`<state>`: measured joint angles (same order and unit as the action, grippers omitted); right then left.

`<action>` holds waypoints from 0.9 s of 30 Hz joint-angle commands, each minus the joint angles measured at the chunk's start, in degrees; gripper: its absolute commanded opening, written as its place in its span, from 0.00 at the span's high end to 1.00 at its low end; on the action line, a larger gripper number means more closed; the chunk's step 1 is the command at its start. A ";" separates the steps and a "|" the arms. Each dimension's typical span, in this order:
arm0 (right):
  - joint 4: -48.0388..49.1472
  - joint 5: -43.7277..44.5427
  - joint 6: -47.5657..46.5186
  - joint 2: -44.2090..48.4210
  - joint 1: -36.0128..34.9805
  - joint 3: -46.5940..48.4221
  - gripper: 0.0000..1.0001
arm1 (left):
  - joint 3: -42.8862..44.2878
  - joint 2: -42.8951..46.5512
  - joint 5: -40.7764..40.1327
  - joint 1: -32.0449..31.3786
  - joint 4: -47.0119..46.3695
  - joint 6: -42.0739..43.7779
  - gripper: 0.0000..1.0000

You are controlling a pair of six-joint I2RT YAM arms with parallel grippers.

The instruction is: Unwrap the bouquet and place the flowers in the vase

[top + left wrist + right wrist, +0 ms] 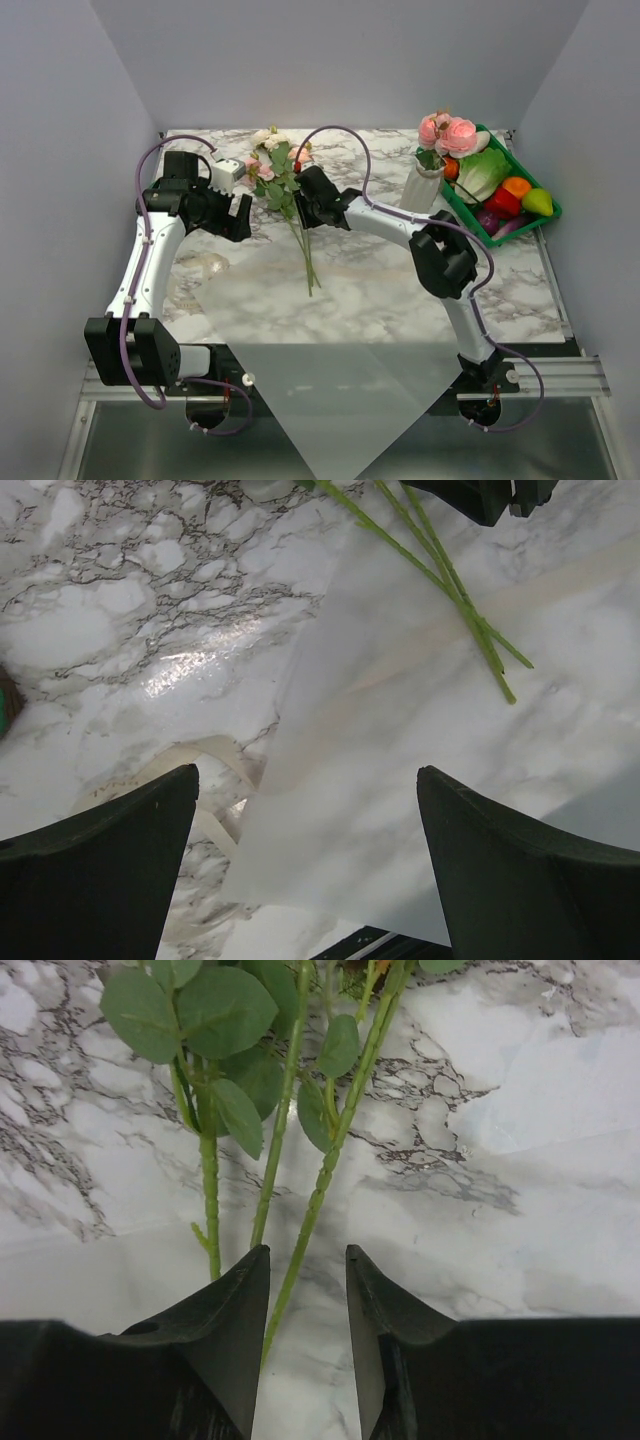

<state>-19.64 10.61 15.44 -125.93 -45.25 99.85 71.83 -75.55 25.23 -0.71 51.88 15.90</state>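
The bouquet is unwrapped. The loose flowers (281, 178) lie on the marble at the back centre, stems (305, 255) pointing toward me. The white ribbed vase (424, 187) stands to the right with pink roses (448, 133) in it. My right gripper (300, 207) is low over the stems. In the right wrist view its jaws (307, 1252) stand partly apart, one green stem (325, 1175) running between them close to the left finger, the other stems outside. My left gripper (240, 215) hangs wide open just left of the flowers, nothing between its fingers (308, 772).
The white paper sheet (320, 370) lies flat from the table's middle over its near edge (400, 730). A cream ribbon (215, 755) lies at its left edge. A green tray (468, 217) of plastic vegetables sits at the back right, to the right of the vase.
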 commanded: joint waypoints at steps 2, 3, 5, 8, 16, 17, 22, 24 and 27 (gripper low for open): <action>-2.25 0.02 1.26 -2.74 0.78 2.36 0.57 | -0.82 1.02 -0.71 1.59 -0.81 0.80 0.01; -2.33 0.02 1.34 -3.27 0.87 2.62 0.57 | -0.82 0.93 -0.71 1.59 -0.81 0.80 0.01; -2.68 -0.15 1.17 -3.79 0.96 3.59 0.57 | -0.90 0.93 -0.62 1.59 -0.90 0.80 0.01; -3.39 -0.33 1.26 -5.11 1.05 5.34 0.57 | -0.91 0.93 -0.45 1.59 -0.90 0.80 0.01; -7.60 -0.77 1.17 -10.38 1.22 12.03 0.57 | -0.82 1.02 -0.45 1.68 -0.99 0.80 0.01; -7.87 -0.68 1.26 -11.17 1.13 12.55 0.57 | -0.82 1.10 -0.36 1.68 -0.90 0.80 0.01; -8.66 -0.33 1.43 -12.15 1.22 13.79 0.58 | -0.82 1.19 -0.45 1.68 -0.81 1.06 0.01; -9.01 -0.24 1.52 -12.50 1.31 14.23 0.59 | -0.90 1.28 -0.54 1.77 -0.81 1.15 0.01; -9.36 -1.55 1.96 -12.76 1.40 15.19 0.59 | -1.17 1.46 -0.19 1.77 -0.99 1.06 0.01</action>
<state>-26.65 10.59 16.56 -136.62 -44.14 112.60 71.53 -75.53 25.08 0.69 51.51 16.38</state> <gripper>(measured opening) 0.410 0.988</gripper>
